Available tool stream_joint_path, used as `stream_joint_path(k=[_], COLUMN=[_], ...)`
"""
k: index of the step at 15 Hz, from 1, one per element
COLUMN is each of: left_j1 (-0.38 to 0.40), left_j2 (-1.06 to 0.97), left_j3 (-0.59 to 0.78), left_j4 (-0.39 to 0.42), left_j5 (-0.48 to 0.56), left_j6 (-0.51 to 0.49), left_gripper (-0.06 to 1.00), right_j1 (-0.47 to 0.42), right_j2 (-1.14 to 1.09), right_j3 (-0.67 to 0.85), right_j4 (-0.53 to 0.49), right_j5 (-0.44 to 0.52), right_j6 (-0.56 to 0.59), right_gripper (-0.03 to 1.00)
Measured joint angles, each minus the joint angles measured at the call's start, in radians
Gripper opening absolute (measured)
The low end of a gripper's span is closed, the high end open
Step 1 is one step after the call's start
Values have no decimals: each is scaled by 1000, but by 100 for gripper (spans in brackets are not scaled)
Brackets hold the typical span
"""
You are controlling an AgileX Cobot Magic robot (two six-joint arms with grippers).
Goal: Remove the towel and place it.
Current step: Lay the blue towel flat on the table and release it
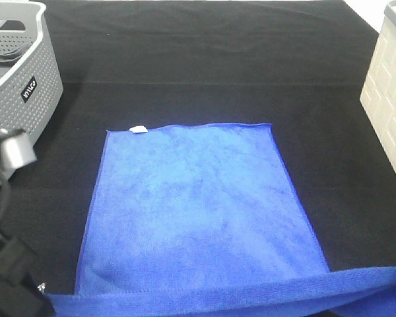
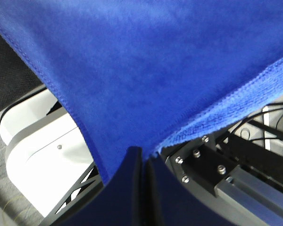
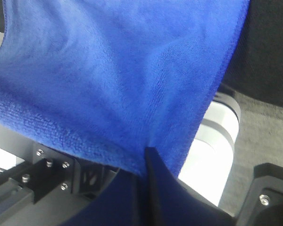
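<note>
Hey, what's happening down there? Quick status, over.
Left gripper and right gripper shut on towel near edge. Rest of towel flat on table. Basket and white bin off to the sides, not touching it.

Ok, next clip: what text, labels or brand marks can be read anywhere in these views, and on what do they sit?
Black label with white letters, on the wall of the grey perforated basket: a short word turned sideways, too blurred to read.
White tag at a far corner of the towel: too small to show any print.
White basket: no text visible.
Both wrist views: no text visible.
</note>
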Motion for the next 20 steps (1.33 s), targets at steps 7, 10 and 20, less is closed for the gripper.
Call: stream_joint_path(k=[7, 10, 20], left_j1=[-151, -218, -279], left_j2=[171, 247, 332], left_j3=[8, -11, -92], left_j4=[29, 11, -2], left_j5=[-105, -147, -155], left_j6=[54, 54, 55], left_gripper=[0, 0, 1], right_j1=[-8, 53, 336], right_j2=[265, 330, 494], right_j3=[3, 3, 4], right_j4=[12, 16, 25], right_j5=[-30, -86, -186], right_j6=[-153, -174, -104], right_gripper=[0, 0, 10])
